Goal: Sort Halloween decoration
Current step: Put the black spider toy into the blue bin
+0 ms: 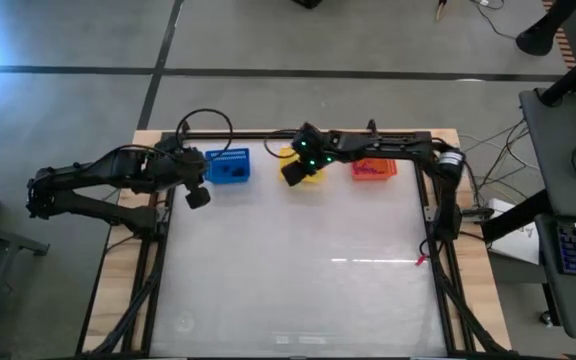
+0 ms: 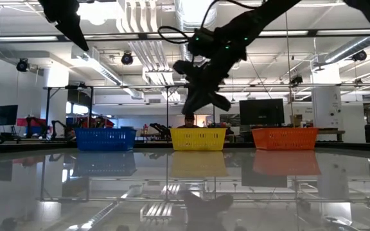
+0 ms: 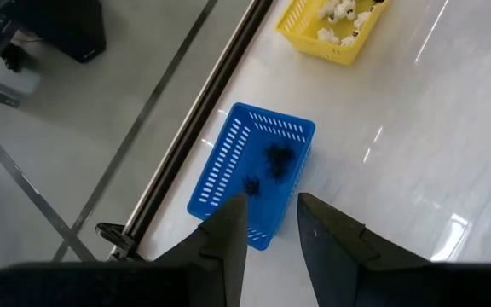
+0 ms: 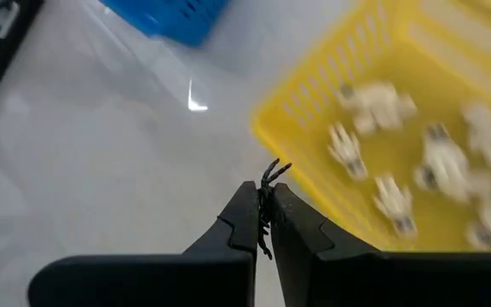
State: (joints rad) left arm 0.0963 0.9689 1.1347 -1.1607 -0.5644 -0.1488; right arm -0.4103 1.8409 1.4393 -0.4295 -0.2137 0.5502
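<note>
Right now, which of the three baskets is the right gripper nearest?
The yellow basket, the middle one, holding white trinkets. The right gripper, shut on a small black spider, hangs at its edge; the blue basket and orange-red basket flank it.

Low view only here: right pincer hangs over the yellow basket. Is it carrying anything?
Observer: Yes, the right pincer is shut on a small black spider trinket.
Operator: What's in the yellow basket?
Observer: White skeleton trinkets lie in the yellow basket; no black ones show.
Operator: Where do black ones go?
Observer: Black trinkets lie in the blue basket, below the left pincer.
</note>
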